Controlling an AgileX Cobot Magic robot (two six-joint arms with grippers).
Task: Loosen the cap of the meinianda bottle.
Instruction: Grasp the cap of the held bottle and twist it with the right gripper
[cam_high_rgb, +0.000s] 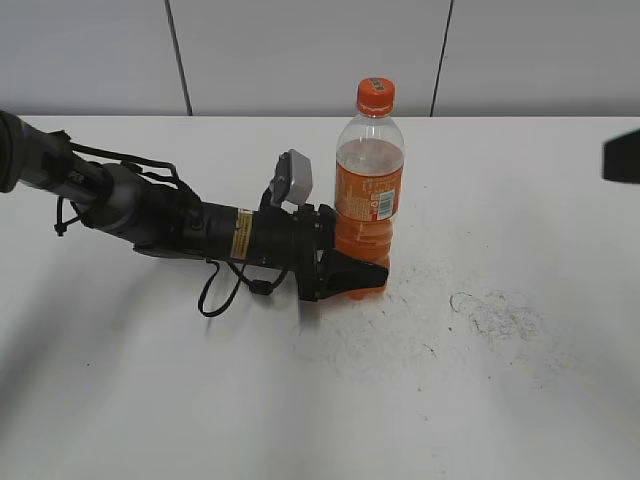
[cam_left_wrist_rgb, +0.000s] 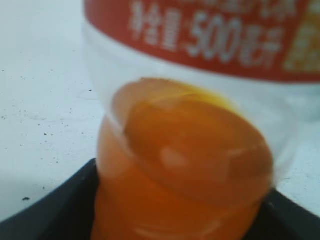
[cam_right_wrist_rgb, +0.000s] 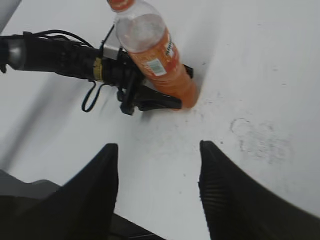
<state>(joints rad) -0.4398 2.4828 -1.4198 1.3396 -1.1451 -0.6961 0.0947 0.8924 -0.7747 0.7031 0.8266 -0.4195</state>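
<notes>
The meinianda bottle (cam_high_rgb: 368, 200) stands upright on the white table, about half full of orange drink, with an orange label and white barcode patch. Its orange cap (cam_high_rgb: 376, 95) is on top. My left gripper (cam_high_rgb: 350, 276) is shut on the bottle's base; in the left wrist view the bottle (cam_left_wrist_rgb: 185, 165) fills the frame between the black jaws. My right gripper (cam_right_wrist_rgb: 157, 150) is open and empty, above the table to the right of the bottle (cam_right_wrist_rgb: 160, 60); the cap (cam_right_wrist_rgb: 120, 4) is cut by the top edge there. In the exterior view only a dark bit of the right gripper (cam_high_rgb: 622, 157) shows at the right edge.
The white table (cam_high_rgb: 500, 380) has dark scuff marks right of the bottle (cam_high_rgb: 495, 310). The left arm (cam_high_rgb: 150, 215) with its cable loop lies low across the table's left half. A grey panelled wall stands behind the table.
</notes>
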